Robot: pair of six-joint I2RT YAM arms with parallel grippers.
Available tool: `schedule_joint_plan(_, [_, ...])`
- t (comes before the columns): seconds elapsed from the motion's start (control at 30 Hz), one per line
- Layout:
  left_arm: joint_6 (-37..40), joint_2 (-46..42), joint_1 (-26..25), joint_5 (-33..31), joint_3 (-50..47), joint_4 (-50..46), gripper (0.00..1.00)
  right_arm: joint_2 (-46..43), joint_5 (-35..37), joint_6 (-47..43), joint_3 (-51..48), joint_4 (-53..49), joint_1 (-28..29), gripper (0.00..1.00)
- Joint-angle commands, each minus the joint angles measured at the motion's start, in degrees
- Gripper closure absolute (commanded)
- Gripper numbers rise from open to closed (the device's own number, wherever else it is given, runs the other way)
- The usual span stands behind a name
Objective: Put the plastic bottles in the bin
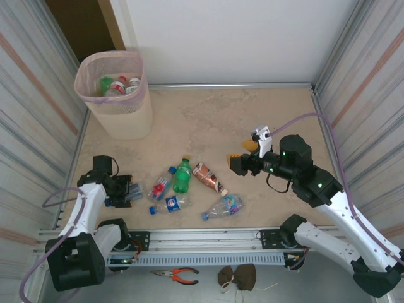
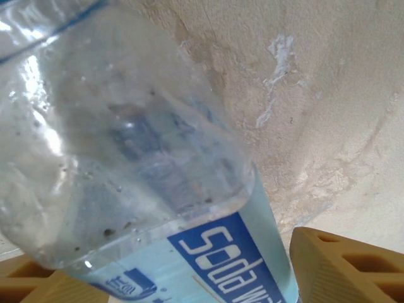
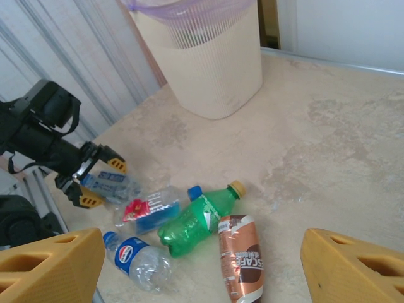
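The soda-water bottle (image 2: 145, 189) (clear, pale blue label) lies on the table (image 1: 252, 120) at its near left, within the span of the left gripper (image 3: 98, 182). In the top view its long axis runs roughly left to right, slanting across the line between the pads (image 2: 353, 265), and the labelled section sits between them. One pad stands just beside the label. Whether either pad bears on the plastic cannot be told, so treat the grip as unconfirmed.

The bin (image 1: 123, 117) stands in the far left corner, beyond this gripper and well apart from it, with bottles already inside. The left arm is the nearer one for that carry. Judgement: confirm clamping before lifting.

The right gripper (image 1: 238, 164) hovers over the right half, jaws wide apart and empty — the green bottle (image 1: 182, 177) and coffee bottle (image 1: 209, 178) lie near it.
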Motion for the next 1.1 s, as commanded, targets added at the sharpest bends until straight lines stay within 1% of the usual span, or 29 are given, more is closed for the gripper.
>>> schedule_joint_plan(0.0, [1.4,1.0,0.8,0.7,0.9,-0.6,0.32,-0.5,0.5,1.2,2.1,0.0,-0.2,0.2])
schedule_joint_plan(0.17, [1.4,1.8,0.9,0.6,1.0,0.2,0.38,-0.6,0.6,1.2,2.4,-0.2,-0.2,0.2])
schedule_joint_plan(0.4, [3.3,1.3,0.9,0.5,3.6,-0.4,0.4,-0.6,0.8,0.9,3.0,-0.8,-0.1,0.2])
schedule_joint_plan(0.5, [5.4,-0.2,0.9,-0.6,5.6,-1.5,0.41,-0.6,0.8,0.7,3.2,-1.1,-0.1,0.2])
schedule_joint_plan(0.6, [10.6,-2.1,1.0,-2.3,8.2,-1.4,0.46,-0.6,1.1,0.4,3.2,-1.2,-0.1,0.2])
schedule_joint_plan(0.67, [13.7,-3.5,1.0,-3.1,9.4,-0.8,0.46,-0.7,1.3,0.2,3.2,-1.3,-0.1,0.2])
schedule_joint_plan(0.83, [21.5,-6.5,0.9,-0.6,11.0,3.9,0.51,-0.3,1.4,-0.1,3.3,-0.9,-0.1,0.2])
schedule_joint_plan(1.07, [33.8,-12.1,0.9,2.3,14.5,8.1,0.52,0.4,1.1,-0.3,3.9,-1.0,-0.1,0.2])
